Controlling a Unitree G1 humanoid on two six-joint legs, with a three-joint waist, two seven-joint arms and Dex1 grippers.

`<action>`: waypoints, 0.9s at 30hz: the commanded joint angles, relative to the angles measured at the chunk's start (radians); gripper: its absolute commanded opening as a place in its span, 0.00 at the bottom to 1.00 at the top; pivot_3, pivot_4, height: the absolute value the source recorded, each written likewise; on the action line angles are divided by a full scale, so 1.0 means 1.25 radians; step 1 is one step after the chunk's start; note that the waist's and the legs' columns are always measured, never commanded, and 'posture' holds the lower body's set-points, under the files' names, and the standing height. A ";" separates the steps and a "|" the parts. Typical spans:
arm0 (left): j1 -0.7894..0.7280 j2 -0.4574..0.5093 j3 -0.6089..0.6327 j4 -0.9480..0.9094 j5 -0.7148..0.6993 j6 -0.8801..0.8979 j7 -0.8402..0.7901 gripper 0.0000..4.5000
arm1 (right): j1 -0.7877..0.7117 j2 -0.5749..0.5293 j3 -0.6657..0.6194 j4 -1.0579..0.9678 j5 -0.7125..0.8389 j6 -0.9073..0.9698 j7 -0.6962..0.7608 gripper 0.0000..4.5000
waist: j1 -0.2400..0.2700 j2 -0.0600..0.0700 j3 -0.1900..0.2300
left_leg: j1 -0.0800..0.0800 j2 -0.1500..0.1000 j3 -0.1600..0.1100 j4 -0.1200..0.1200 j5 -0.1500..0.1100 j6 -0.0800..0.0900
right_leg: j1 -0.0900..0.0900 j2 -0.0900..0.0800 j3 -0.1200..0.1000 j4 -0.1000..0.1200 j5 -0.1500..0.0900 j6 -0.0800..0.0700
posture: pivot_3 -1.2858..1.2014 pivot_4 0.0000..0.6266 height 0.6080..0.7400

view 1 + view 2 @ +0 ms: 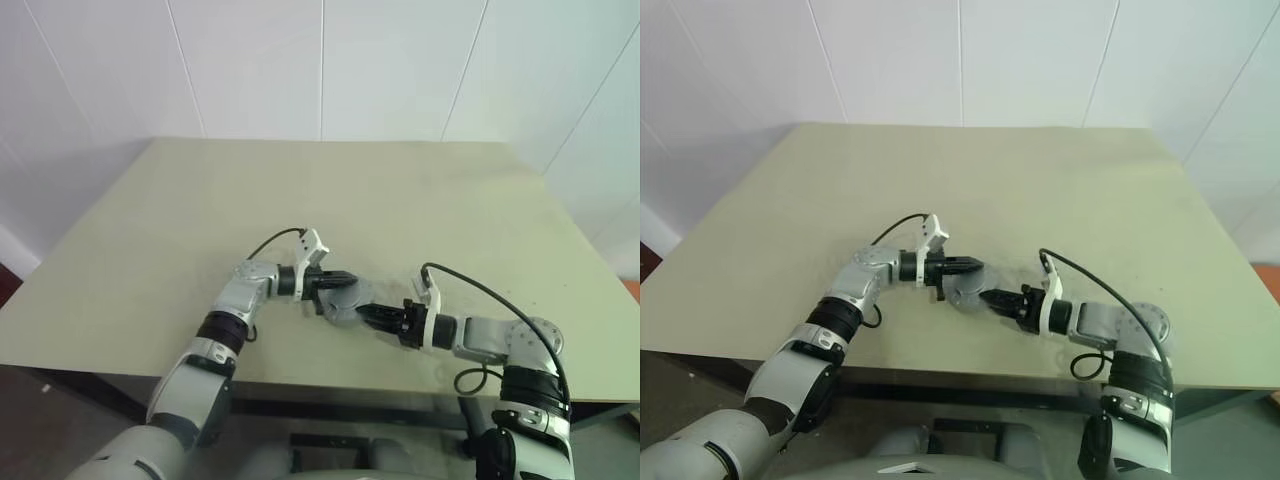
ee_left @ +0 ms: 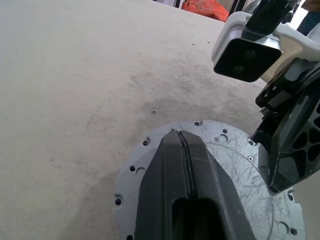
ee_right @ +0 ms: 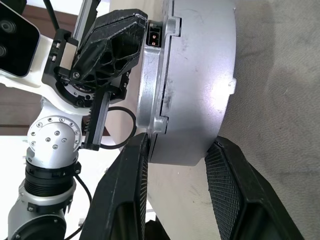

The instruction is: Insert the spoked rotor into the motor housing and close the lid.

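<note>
A round silver-grey metal body, which I take for the motor housing [image 1: 340, 303], is held roughly flat low over the table's front part. It has a flat plate with screw holes [image 2: 235, 165] and a smooth drum [image 3: 195, 80]. My left gripper [image 1: 345, 280] is shut, its joined fingers [image 2: 178, 150] lying across the plate's face. From the other side my right gripper [image 3: 181, 140] spans the drum, a pad on each side of it. The spoked rotor and the lid are hidden; the body's inside cannot be seen.
The beige table [image 1: 330, 190] stretches far behind and to both sides of the grippers. Its front edge [image 1: 330, 378] runs just below them. A white tiled wall [image 1: 320, 60] stands behind the table.
</note>
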 commanded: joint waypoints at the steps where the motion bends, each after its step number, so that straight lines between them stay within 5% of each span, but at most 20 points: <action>1: -0.002 -0.022 0.032 0.024 -0.028 0.029 0.028 0.00 | -0.041 0.019 -0.032 0.006 -0.002 0.000 -0.019 0.30 | 0.000 0.000 0.000 | 0.000 0.000 0.000 0.000 0.000 0.000 | 0.000 0.000 0.000 0.000 0.000 0.000 | 0.52 0.00 1.00; 5: -0.116 -0.055 0.290 0.062 -0.261 0.192 0.165 0.00 | -0.034 0.045 -0.051 0.009 -0.011 -0.017 -0.037 0.30 | 0.000 -0.002 0.006 | -0.001 0.000 0.000 0.002 0.000 0.000 | -0.001 0.000 0.000 0.001 -0.001 0.005 | 0.52 0.00 1.00; 10: -0.225 0.014 0.559 0.158 -0.491 0.377 0.319 0.00 | -0.046 0.092 -0.088 0.011 0.000 -0.055 -0.052 0.30 | -0.022 -0.004 0.009 | -0.002 0.000 -0.003 0.002 0.000 0.000 | -0.003 0.003 0.000 0.003 0.001 0.009 | 0.52 0.00 1.00; 21: 0.076 0.100 0.491 -0.116 -0.504 0.691 0.378 0.00 | -0.127 0.197 -0.125 0.029 0.041 -0.226 -0.073 0.30 | -0.021 -0.004 0.010 | -0.007 -0.003 -0.002 -0.002 0.002 -0.004 | -0.012 -0.001 0.005 0.005 0.004 0.005 | 0.52 0.00 1.00; 27: 0.126 0.035 0.588 -0.217 -0.601 0.724 0.490 0.35 | -0.196 0.211 -0.097 0.103 0.029 -0.323 -0.055 0.30 | -0.021 -0.004 0.010 | -0.013 -0.004 -0.002 -0.003 0.001 -0.008 | -0.020 -0.002 0.006 0.006 0.006 0.003 | 0.52 0.00 1.00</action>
